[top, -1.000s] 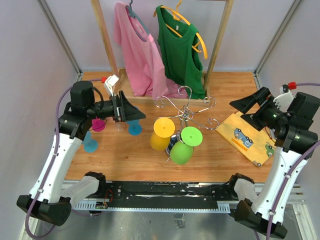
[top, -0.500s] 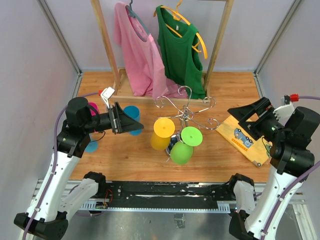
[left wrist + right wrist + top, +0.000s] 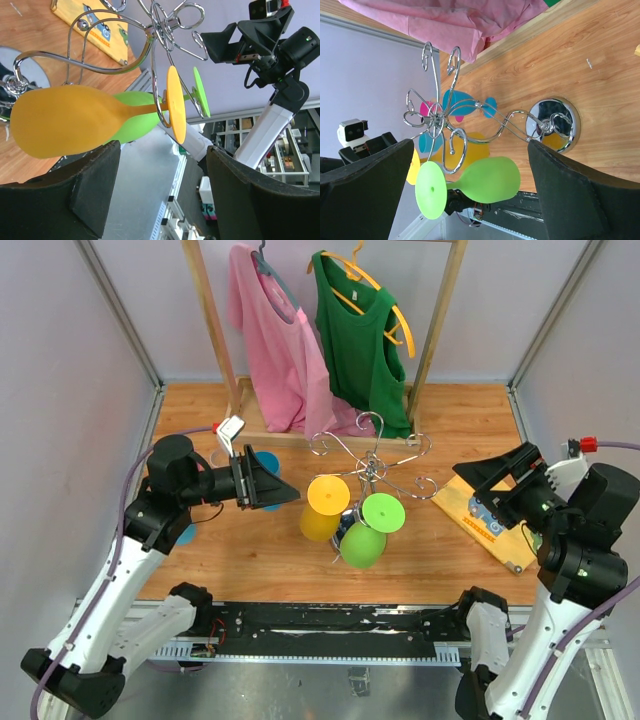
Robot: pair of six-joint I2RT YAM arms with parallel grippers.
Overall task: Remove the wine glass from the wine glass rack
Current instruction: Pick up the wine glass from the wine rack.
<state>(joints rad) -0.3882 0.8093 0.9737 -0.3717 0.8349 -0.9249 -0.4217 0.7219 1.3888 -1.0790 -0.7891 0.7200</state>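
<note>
since a second ago the left arm has shifted only a little on the left of the wine glass rack (image 3: 372,462) and now aims the left gripper (image 3: 275,483) at the rack's left side, while the right gripper (image 3: 468,487) has sunk a little on the rack's right; the rack and its hanging glasses have not shifted. nothing has come off the rack at this point: the yellow wine glass (image 3: 322,508) and the green wine glass (image 3: 368,532) both hang bowl-down from the rack's near arms, their feet caught in the wire loops. a blue glass (image 3: 457,102) and a pink glass (image 3: 426,110) stand left of the rack, perhaps already removed, though that is a guess. the left forearm lies nearly level, its fingers (image 3: 95,185) apart with nothing gripped; the left wrist view shows the yellow glass's stem and foot lined up with the gap, near but not reached. the right gripper's jaws stand wide apart and empty, well clear of the rack. what is left, as i judge it: close in, grip the yellow glass, slide its foot out of the loop.
</note>
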